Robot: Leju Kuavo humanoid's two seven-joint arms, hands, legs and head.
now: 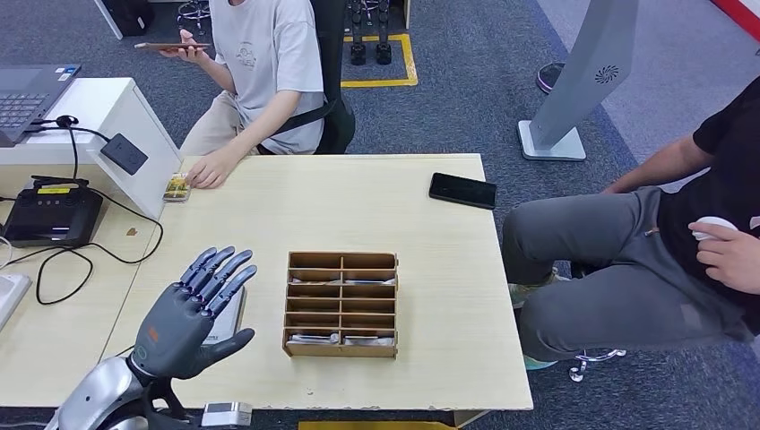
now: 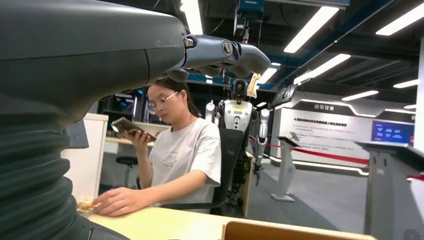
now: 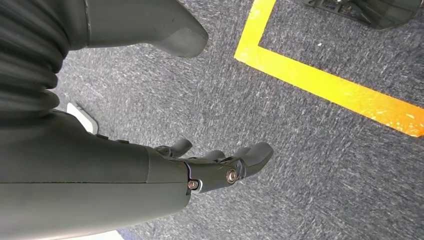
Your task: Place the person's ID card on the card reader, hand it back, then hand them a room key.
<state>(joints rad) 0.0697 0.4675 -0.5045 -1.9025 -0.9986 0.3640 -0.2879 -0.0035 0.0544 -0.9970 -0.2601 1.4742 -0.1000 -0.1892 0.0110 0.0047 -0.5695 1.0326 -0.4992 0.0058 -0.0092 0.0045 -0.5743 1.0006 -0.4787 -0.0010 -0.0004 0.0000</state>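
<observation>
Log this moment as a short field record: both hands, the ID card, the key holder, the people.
left hand: raised above the table, fingers spread, holding nothing
right hand: hanging over grey carpet beside a yellow floor line, holding nothing
ID card: flat at the table's far left edge, under the seated person's hand
wooden card organizer: mid-table, cards in several slots
black phone: far right of the table
second person: seated to the right

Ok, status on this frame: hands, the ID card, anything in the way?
Left hand open, raised over the table near the card reader. Right hand empty, hanging over carpet. ID card at far table corner under the person's hand. Wooden organizer mid-table, beside the path.
</observation>
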